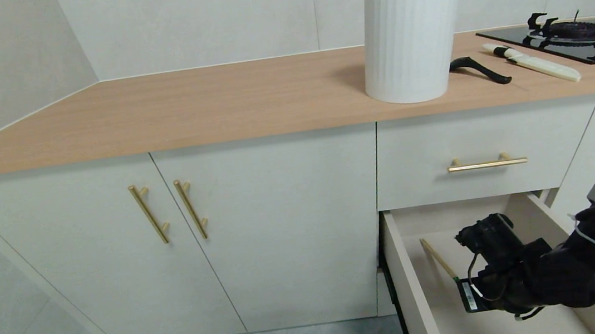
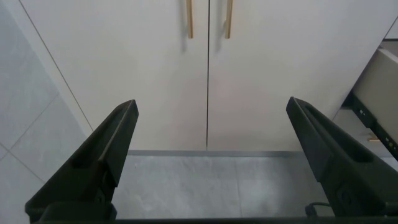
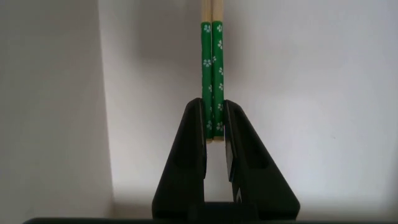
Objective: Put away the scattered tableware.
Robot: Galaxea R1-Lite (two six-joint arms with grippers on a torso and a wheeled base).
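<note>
The open drawer (image 1: 409,283) is pulled out under the countertop (image 1: 212,104). Its left wall, back wall and pale floor (image 3: 311,93) show, and most of that floor is bare. The right gripper (image 3: 214,115) is inside the drawer, clenched on the green, flower-printed end of two chopsticks (image 3: 212,56) held side by side. The pair (image 1: 436,257) slants towards the drawer's back left corner, close along the left wall. I cannot tell whether the tips touch the floor.

Directly above the open drawer is one closed drawer (image 1: 486,151) with one level gold handle (image 1: 487,164). Left of the open drawer are two cabinet doors (image 1: 281,219), each with one upright gold handle (image 1: 149,214) (image 1: 191,209). The left gripper (image 2: 211,107) hangs before these doors, low over the tiled floor (image 2: 199,186). Its fingers (image 2: 118,137) are spread wide with nothing between them, and the open drawer's side (image 2: 379,81) is off to its right.

On the countertop above the open drawer stands one tall white ribbed canister (image 1: 411,31). One black curved handle (image 1: 479,69) lies just beside its base, partly hidden behind it. One white knife (image 1: 535,62) lies farther right, apart from the handle. One black gas hob (image 1: 576,34) sits beyond the knife, at the wall. The countertop left of the canister is bare wood.
</note>
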